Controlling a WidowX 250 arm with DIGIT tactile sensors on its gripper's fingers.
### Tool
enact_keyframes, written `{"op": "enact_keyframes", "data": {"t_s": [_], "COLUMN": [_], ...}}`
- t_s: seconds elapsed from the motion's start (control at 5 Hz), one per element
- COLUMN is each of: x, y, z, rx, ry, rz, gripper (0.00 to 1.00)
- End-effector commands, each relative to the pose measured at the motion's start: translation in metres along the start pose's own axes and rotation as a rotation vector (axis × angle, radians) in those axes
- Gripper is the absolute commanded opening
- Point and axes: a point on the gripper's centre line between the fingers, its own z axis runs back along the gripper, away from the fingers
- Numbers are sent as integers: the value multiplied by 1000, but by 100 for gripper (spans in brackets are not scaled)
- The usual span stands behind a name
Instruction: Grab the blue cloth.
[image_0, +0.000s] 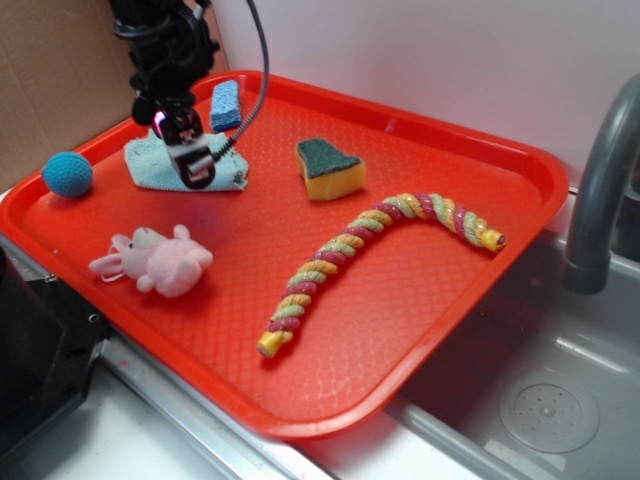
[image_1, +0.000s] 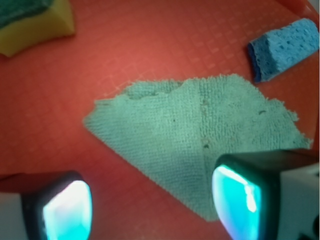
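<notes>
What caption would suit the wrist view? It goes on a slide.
Open gripper hovering over the blue cloth on the red tray, blue sponge nearby.

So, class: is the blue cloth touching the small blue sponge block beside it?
Apart. The wrist view shows bare red tray between the blue cloth and the blue sponge block; the exterior view is partly blocked by the pincer.

One camera stands off the tray's (image_0: 450, 330) front corner, looking down across it toward the wall. The other rides on the arm, staring straight down from close up. Both catch the blue cloth (image_0: 165, 165) (image_1: 200, 135) and the blue sponge (image_0: 226, 105) (image_1: 285, 47).
</notes>
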Motion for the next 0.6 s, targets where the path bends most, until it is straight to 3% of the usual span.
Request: {"op": "enact_keyframes", "data": {"t_s": [0.0, 0.2, 0.4], "x": [24, 30, 30], "y": [-5, 0, 22], "z": [-29, -46, -50], "rx": [-30, -7, 55], "ry": [-23, 44, 84], "rz": [-108, -92, -31], "gripper": [100, 100, 73]}}
